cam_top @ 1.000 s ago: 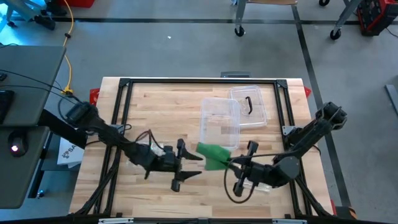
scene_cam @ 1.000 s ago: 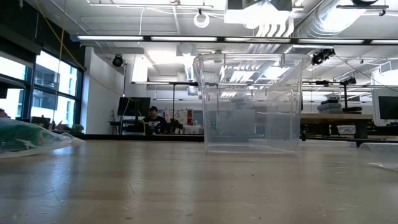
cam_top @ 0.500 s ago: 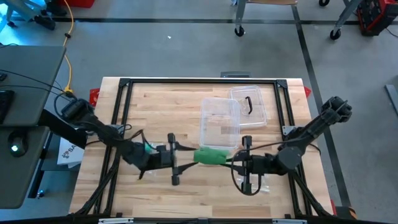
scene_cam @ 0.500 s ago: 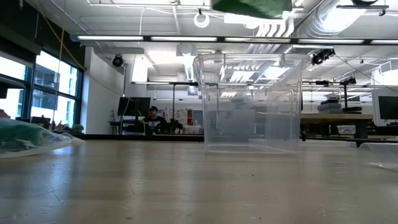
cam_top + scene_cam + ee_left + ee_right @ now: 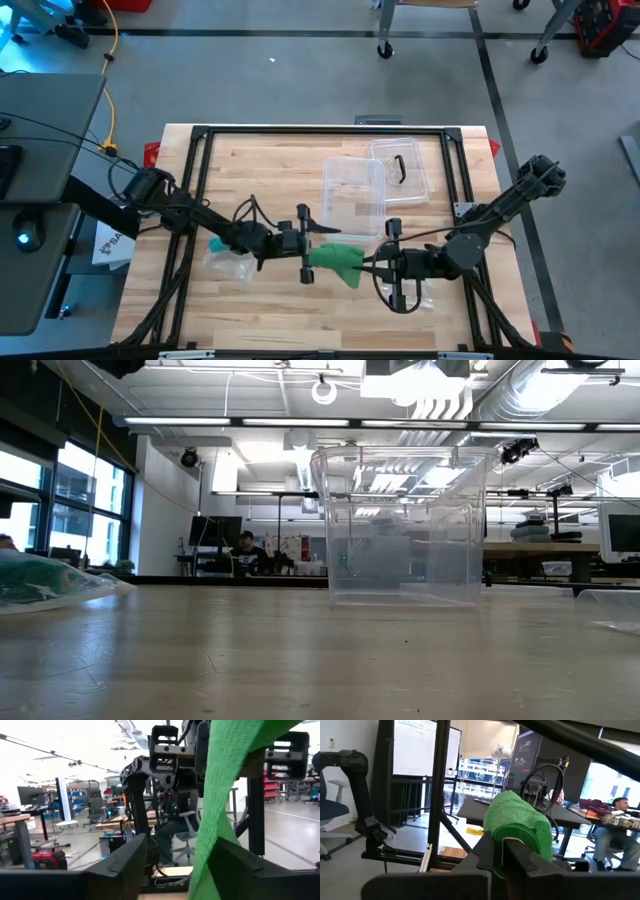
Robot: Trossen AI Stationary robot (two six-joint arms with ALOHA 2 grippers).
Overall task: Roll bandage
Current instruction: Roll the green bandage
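Note:
The green bandage (image 5: 335, 261) hangs above the table's near middle, partly rolled. In the right wrist view its rolled end (image 5: 517, 822) sits on top of my right gripper (image 5: 502, 851), which is shut on it. A loose green strip (image 5: 220, 805) runs down from my right gripper (image 5: 378, 263), passing between the fingers of my left gripper (image 5: 180, 870). My left gripper (image 5: 312, 247) stands open just left of the bandage, facing the right one. My right gripper pinches the bandage's rolled end (image 5: 506, 836) between its two shut fingers, coming level from the table's right. The roll bulges above the fingertips, lifted clear of the table. My left gripper has the strip close beside one finger (image 5: 235, 865); I cannot tell whether it touches.
A clear plastic box (image 5: 354, 196) stands behind the grippers, its lid (image 5: 401, 170) lying farther back right. A clear bag with green contents (image 5: 226, 251) lies on the table under my left arm. More clear wrapping (image 5: 422, 294) lies under my right gripper.
My left gripper has rolled and gone toward the table's right, up to the bandage, so the strip now runs between its fingers. My right gripper has rolled about its own axis. The bandage stays lifted clear, its loose part now drooping toward the near edge.

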